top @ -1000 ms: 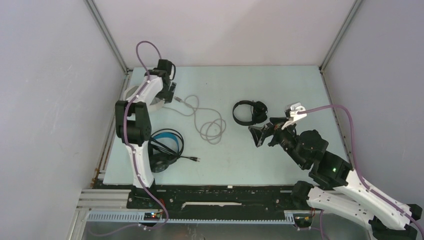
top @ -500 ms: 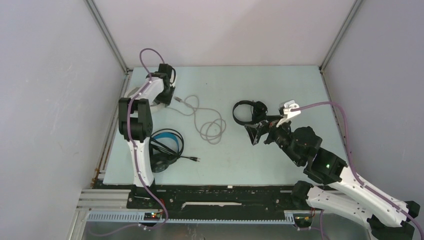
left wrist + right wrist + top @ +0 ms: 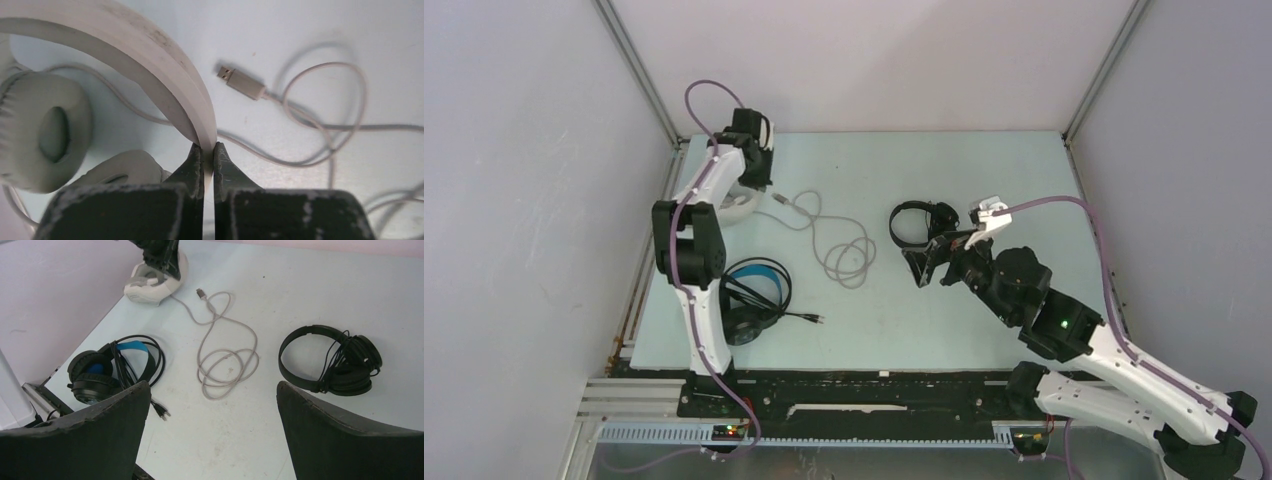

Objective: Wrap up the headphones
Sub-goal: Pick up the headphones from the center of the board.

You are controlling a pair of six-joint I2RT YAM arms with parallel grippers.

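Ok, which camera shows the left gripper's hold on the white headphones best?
Left wrist: the left gripper is shut on the headband of the white headphones, seen close up. Top external has the arm covering most of them; right wrist shows them small and far off, the grip itself unreadable.

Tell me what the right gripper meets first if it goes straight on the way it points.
Probably the back wall: the loose grey cable coil is lying on the table well below the line of the open right gripper. The small black headphones sit off to one side, out of line.
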